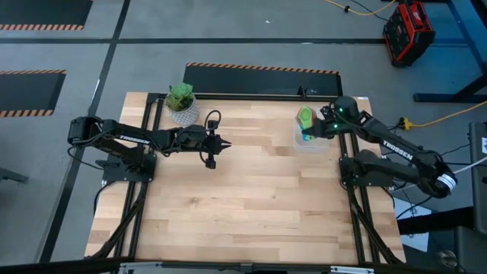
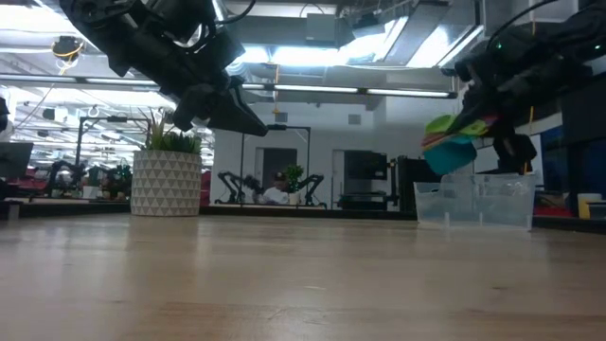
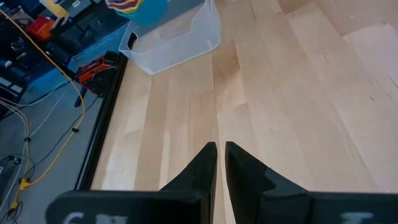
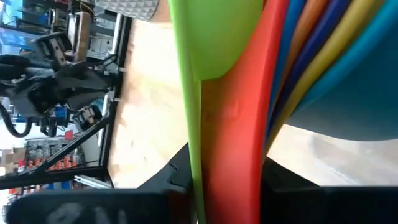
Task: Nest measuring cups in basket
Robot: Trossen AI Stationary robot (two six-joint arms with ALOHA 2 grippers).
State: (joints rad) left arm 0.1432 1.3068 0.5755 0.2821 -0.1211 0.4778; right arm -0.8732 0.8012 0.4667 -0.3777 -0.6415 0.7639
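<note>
The measuring cups [image 2: 453,142] are nested in one stack, green on top [image 1: 305,116], with red, orange, yellow and blue beneath [image 4: 298,56]. My right gripper [image 4: 227,171] is shut on the stack and holds it just above the clear basket [image 2: 473,201], which stands on the table near its right edge [image 1: 308,141]. The basket and the stack also show far off in the left wrist view [image 3: 174,40]. My left gripper [image 1: 215,144] hangs shut above the table's middle left, its fingers [image 3: 221,158] together with nothing in them. My right gripper pinches the stacked flat handles [image 4: 231,155] of the nested cups between its two fingers [image 4: 179,175], green handle to one side, red next to it. The fingers come from the table's right side, slanting down. The stack is lifted clear and tilted, its bowls [image 2: 447,153] above the basket.
A green plant in a white patterned pot [image 1: 181,103] stands at the table's far left [image 2: 166,180]. Bare wood [image 1: 251,198] stretches across the middle and near side. Black frame rails run along the table's left and right edges.
</note>
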